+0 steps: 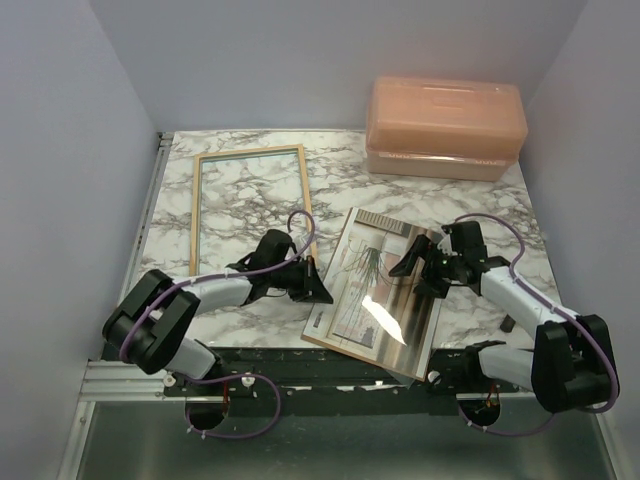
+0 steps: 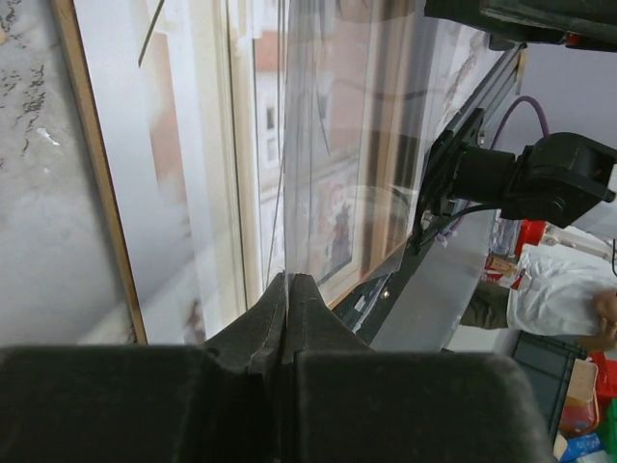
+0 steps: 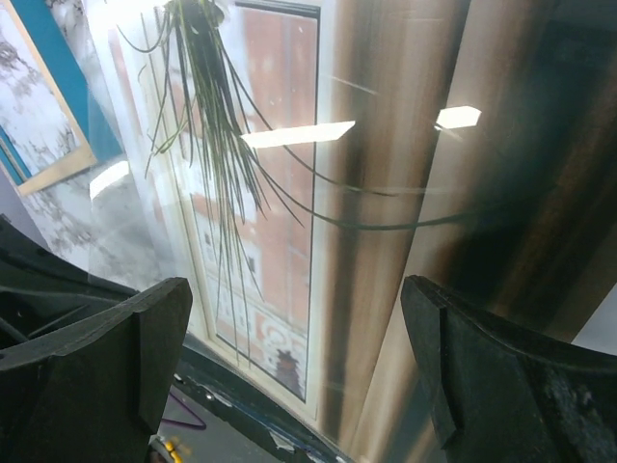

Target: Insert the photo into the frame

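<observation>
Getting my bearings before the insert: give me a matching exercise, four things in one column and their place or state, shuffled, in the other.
Things
1. pale wood-backed rectangular picture frame
2. glossy plant photo print
3. peach plastic lidded box
4. right gripper

Places or states
A. far right, at the back
B. wide open over the print
C. lying flat at far left, wood side up
D. centre, at the near edge, under a clear sheet with its edge pinched by the shut left gripper

Pairs: 1-C, 2-D, 3-A, 4-B
</observation>
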Controlling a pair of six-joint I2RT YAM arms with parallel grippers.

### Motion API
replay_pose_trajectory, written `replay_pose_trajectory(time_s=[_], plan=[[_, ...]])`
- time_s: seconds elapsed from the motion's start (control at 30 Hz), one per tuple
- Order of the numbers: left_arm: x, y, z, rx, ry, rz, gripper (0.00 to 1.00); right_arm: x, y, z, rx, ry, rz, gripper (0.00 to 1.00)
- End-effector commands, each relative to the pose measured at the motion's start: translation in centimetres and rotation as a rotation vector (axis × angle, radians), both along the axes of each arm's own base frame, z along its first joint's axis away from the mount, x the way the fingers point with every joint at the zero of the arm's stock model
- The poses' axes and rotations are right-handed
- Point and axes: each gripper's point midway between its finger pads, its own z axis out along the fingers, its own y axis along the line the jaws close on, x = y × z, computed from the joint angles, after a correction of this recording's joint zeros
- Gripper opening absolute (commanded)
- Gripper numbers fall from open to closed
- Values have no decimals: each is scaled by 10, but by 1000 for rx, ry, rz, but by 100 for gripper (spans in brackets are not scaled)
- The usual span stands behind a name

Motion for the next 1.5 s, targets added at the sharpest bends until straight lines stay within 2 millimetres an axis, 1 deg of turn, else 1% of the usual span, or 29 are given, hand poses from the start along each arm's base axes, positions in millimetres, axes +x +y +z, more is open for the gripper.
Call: replay_pose_trajectory(time_s=[0.0,0.2,0.37,0.5,0.57,0.67,0.7,0.73,0.77,0.8,0.87,0.9,0.97,1.1,1.2,1.27,1.33,1.4,1.47], plan=[[10,9,20,-34,-96,41,0,5,4,23,22,-39,16,100],[23,44,32,-22,-192,182,0,10,6,39,36,-89,16,100],[34,84,36,9,-250,349,0,13,10,45,61,-115,28,100],[40,115,32,62,-265,478,0,13,15,44,96,-117,44,100],[41,125,28,87,-257,519,0,12,19,42,122,-115,59,100],[42,136,21,123,-242,558,0,11,23,36,144,-100,70,100],[42,139,19,140,-235,568,7,10,23,32,146,-91,69,100],[43,142,17,159,-233,578,20,10,23,29,147,-85,71,100],[43,145,15,181,-228,585,37,10,24,27,148,-80,70,100],[43,149,15,202,-229,595,51,9,23,23,146,-71,67,100],[44,156,15,250,-231,614,65,10,24,17,147,-61,64,100],[46,161,16,276,-237,629,70,9,24,14,149,-51,62,100],[46,172,17,331,-243,662,74,9,26,8,163,-43,61,100],[46,187,24,398,-278,706,75,14,31,1,202,-44,57,98],[47,190,30,403,-316,704,74,21,36,-4,235,-54,57,94],[49,186,33,382,-330,690,72,25,40,-5,265,-57,55,92],[51,178,34,346,-332,663,70,29,44,-7,297,-57,54,90],[53,170,31,313,-320,640,67,32,44,-13,303,-43,43,87],[58,163,28,284,-315,620,63,34,42,-23,282,-18,25,86]])
